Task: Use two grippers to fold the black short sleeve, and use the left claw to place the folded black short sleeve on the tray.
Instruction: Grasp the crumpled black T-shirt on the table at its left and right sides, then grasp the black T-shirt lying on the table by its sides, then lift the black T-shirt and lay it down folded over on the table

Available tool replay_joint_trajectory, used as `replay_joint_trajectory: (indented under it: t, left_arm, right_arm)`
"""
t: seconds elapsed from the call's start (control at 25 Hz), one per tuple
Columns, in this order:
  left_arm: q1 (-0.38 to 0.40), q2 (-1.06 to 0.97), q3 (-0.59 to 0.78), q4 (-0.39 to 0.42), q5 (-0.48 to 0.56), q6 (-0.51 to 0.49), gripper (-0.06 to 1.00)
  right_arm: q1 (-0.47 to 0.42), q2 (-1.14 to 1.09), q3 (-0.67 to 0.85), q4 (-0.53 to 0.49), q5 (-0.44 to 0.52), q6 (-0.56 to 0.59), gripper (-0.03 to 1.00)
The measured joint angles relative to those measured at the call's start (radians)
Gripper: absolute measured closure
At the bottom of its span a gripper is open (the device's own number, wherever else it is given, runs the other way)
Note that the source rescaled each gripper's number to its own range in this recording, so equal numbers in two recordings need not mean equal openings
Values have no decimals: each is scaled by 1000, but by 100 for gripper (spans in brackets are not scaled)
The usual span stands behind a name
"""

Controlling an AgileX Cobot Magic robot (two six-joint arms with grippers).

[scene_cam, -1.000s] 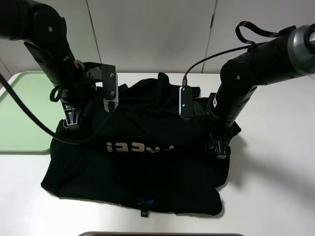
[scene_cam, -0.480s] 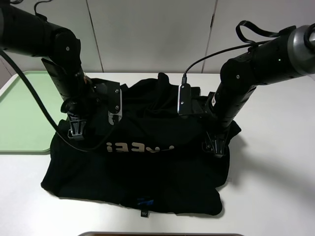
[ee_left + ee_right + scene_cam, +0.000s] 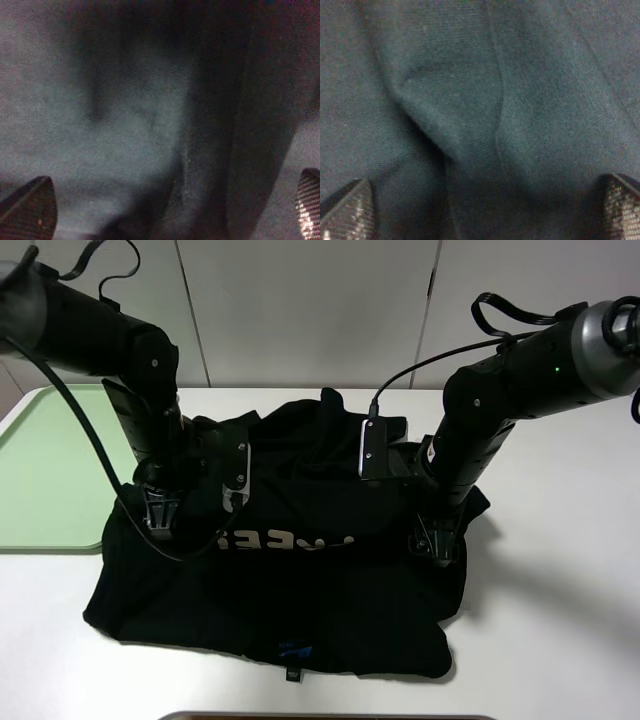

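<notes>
Exterior high view: a black shirt point(image 3: 300, 580) lies spread on the white tabletop point(image 3: 560, 620), its far part bunched and folded toward the middle. Pale lettering point(image 3: 285, 540) runs across it upside down, and a small blue neck label point(image 3: 293, 648) sits near the front edge. A pale green tray point(image 3: 50, 460) rests on the tabletop to the left. Its near right corner lies just beside the shirt's left edge, and none of the cloth is on it.

The left end effector point(image 3: 160, 518) points down onto the shirt's left side, close to the tray. The right end effector point(image 3: 437, 543) points down onto the shirt's right side, near its edge. Both sit roughly level with the lettering, one at each end of it. A dark cable point(image 3: 90, 440) loops from the left arm down across the cloth.

Left wrist view shows dark cloth filling the picture, with a soft ridge running through it. Two ribbed fingertips point(image 3: 30, 207) show only at opposite corners, so the jaws stand wide apart with cloth between them, not pinched.

Right wrist view shows much the same. Wrinkled dark cloth fills the picture with a fold down the middle, and the fingertips point(image 3: 345, 212) sit far apart at the two corners. These jaws are also wide, over the cloth and not closed on it.
</notes>
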Motion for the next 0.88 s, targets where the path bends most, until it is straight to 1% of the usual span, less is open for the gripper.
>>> replay_joint_trajectory:
  t: [0.12, 0.24, 0.28, 0.4, 0.44, 0.56, 0.6, 0.64, 0.68, 0.76, 0.88]
  left_arm:
    - [0, 2, 0, 0, -14, 0, 4]
    - [0, 2, 0, 0, -23, 1, 11]
    - [0, 2, 0, 0, -24, 1, 14]
    - [0, 2, 0, 0, -24, 1, 22]
    - [0, 2, 0, 0, -24, 1, 24]
    - [0, 2, 0, 0, -24, 1, 33]
    - [0, 2, 0, 0, -24, 1, 33]
    - [0, 2, 0, 0, -24, 1, 37]
    - [0, 2, 0, -1, -25, 1, 45]
    - [0, 2, 0, -1, -25, 1, 56]
    - [0, 2, 0, -1, -25, 1, 76]
  right_arm:
    - [0, 1, 0, 2, -7, 0, -3]
    - [0, 1, 0, 2, -16, 0, -2]
    - [0, 1, 0, 2, -17, 0, 1]
    - [0, 1, 0, 2, -18, 0, 15]
    - [0, 1, 0, 2, -18, 0, 15]
    - [0, 1, 0, 2, -18, 0, 29]
    - [0, 1, 0, 2, -18, -4, 37]
    - [0, 1, 0, 2, -18, -4, 37]
    - [0, 1, 0, 2, -18, -18, 46]
    - [0, 1, 0, 2, -18, -25, 58]
    - [0, 1, 0, 2, -18, -30, 77]
